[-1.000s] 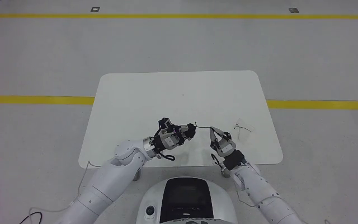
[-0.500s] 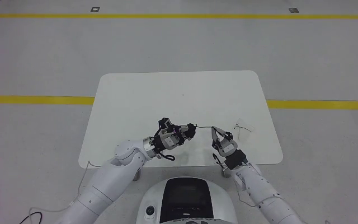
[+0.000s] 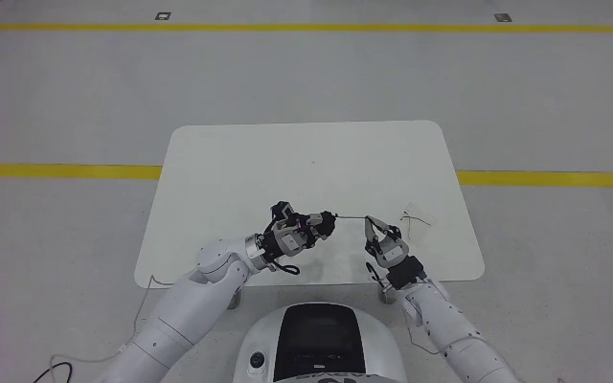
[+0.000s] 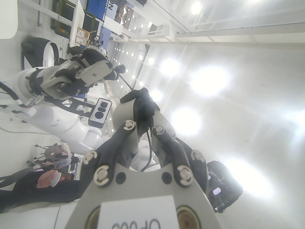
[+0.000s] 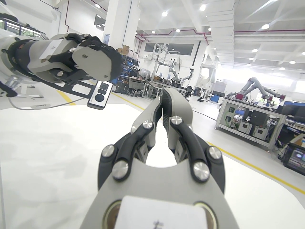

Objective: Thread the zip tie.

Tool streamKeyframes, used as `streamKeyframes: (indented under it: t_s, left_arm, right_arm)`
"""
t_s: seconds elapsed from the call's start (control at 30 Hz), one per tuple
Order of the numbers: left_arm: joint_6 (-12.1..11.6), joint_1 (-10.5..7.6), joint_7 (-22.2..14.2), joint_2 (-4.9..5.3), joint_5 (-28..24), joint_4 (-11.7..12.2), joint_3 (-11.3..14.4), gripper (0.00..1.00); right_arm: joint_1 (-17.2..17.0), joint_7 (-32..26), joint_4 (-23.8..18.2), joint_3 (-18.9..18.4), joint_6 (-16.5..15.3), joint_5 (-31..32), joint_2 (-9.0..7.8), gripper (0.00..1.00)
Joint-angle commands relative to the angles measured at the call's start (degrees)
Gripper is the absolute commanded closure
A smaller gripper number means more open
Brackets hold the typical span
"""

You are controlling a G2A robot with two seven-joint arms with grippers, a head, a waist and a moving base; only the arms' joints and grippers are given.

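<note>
Zip tie strung between both grippers, over the table's (image 3: pixel 287 163) 6 o'clock side

L gripper (image 3: pixel 326 221) is clamped tight on one end of the zip tie (image 3: pixel 349 217). R gripper (image 3: pixel 370 223) sits at its 3 o'clock w/ fingers pinched together on the other end, so the tie runs approx straight between them. Some thin loose bits (image 3: pixel 416 218) lie on the table at 3 o'clock from the R gripper, near but not touching.

Robotics lab hall — robot arms (image 5: pixel 252 82) on workbenches (image 5: pixel 238 111), high white ceiling (image 5: pixel 214 5), yellow floor lines (image 3: pixel 77 170)
</note>
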State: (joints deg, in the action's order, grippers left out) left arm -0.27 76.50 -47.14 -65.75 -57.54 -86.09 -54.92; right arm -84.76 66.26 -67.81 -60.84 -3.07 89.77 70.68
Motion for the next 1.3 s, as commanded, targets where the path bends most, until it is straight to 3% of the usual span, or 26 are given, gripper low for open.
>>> streamKeyframes:
  t_s: [0.0, 0.33, 0.7, 0.73, 0.77, 0.8, 1.23, 1.27]
  left_arm:
    - [0.0, 0.0, 0.0, 0.0, 0.0, 0.0, 0.0, 1.0]
    - [0.0, 0.0, 0.0, 0.0, 0.0, 0.0, 0.0, 1.0]
    - [0.0, 0.0, 0.0, 0.0, 0.0, 0.0, 0.0, 1.0]
    - [0.0, 0.0, 0.0, 0.0, 0.0, 0.0, 0.0, 1.0]
    - [0.0, 0.0, 0.0, 0.0, 0.0, 0.0, 0.0, 1.0]
    - [0.0, 0.0, 0.0, 0.0, 0.0, 0.0, 0.0, 1.0]
    - [0.0, 0.0, 0.0, 0.0, 0.0, 0.0, 0.0, 1.0]
    - [0.0, 0.0, 0.0, 0.0, 0.0, 0.0, 0.0, 1.0]
  right_arm:
    - [-0.1, 0.0, 0.0, -0.1, 0.0, 0.0, 0.01, 1.0]
    - [-0.6, 0.2, 0.0, -1.4, -0.1, 0.0, -0.19, 1.0]
    - [-3.8, -1.8, -2.4, -4.9, -2.7, 0.2, -1.98, 1.0]
    - [-4.1, -2.3, -2.8, -4.9, -4.7, 0.2, -2.21, 0.91]
    - [-4.4, -2.6, -3.2, -5.1, -6.8, 0.2, -2.46, 0.63]
    - [-4.9, -3.0, -3.6, -5.4, -9.2, 0.0, -2.69, 0.0]
    - [-4.9, -3.6, -3.7, -5.5, -9.2, -0.5, -2.68, 0.0]
    - [-5.3, -3.7, -4.1, -5.7, -11.3, -2.6, -2.68, 0.0]
